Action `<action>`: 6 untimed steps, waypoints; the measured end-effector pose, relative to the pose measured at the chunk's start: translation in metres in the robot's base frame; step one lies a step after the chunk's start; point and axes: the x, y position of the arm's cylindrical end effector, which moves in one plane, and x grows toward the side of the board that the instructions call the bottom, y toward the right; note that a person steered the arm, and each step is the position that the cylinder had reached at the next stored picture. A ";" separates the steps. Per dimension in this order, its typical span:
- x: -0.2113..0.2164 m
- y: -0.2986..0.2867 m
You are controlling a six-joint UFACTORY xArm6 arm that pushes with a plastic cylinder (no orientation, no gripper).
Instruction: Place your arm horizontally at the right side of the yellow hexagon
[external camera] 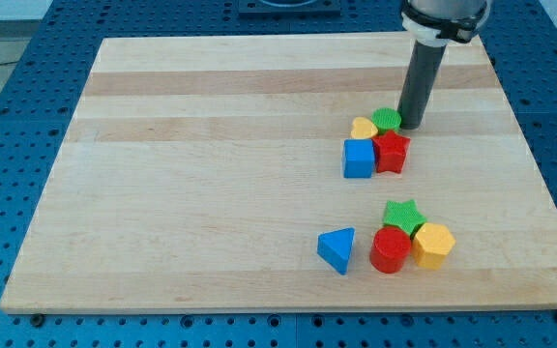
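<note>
1. Pale wooden planks are making up the table (211,174), which is sitting on a blue perforated surface (8,116).
2. No claw is showing; the arm is ending in a straight dark rod (422,85), so an open or closed state cannot be told.
3. The rod's tip (413,127) is resting at the view's right edge of a green round block (387,120), touching or just beside it.
4. That green block is clustering with a yellow heart-shaped block (363,128), a blue cube (358,159) and a red star-shaped block (392,152), all pressing together.
5. The yellow hexagon block (432,245) is lying well apart from the tip, towards the view's bottom right.
6. It is touching a red cylinder (389,250) on its left, with a green star-shaped block (401,215) just behind them.
7. A blue triangular block (337,249) is sitting near the cylinder, on the view's left of it.
</note>
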 end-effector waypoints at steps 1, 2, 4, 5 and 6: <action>0.001 0.027; 0.028 0.088; 0.156 0.103; 0.205 0.099; 0.202 0.071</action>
